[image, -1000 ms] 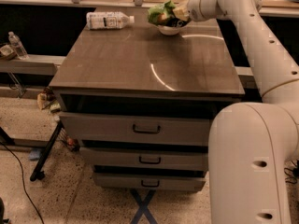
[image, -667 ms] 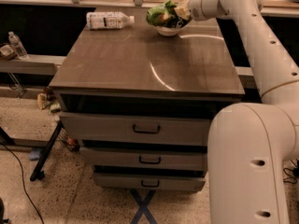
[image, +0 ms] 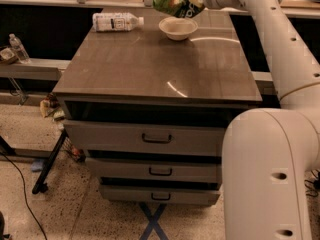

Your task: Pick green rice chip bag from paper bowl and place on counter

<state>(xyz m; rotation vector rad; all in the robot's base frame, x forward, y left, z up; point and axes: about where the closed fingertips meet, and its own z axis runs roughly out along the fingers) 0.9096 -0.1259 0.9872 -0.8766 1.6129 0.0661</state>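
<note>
The green rice chip bag [image: 176, 1] hangs in the air above the paper bowl [image: 178, 28], clear of its rim. My gripper [image: 196, 3] is shut on the bag's right end, at the far side of the counter [image: 160, 64]. The white bowl stands empty at the back of the counter, just below the bag. The fingertips are partly hidden by the bag.
A white-labelled plastic bottle [image: 117, 21] lies on its side at the counter's back left. My white arm [image: 280, 49] runs along the right side. Three handled drawers [image: 156, 138] face me. A small water bottle [image: 18, 48] stands on a low shelf at the left.
The bag was resting in the bowl with my gripper on it. Now it is lifted out and held above the bowl.
</note>
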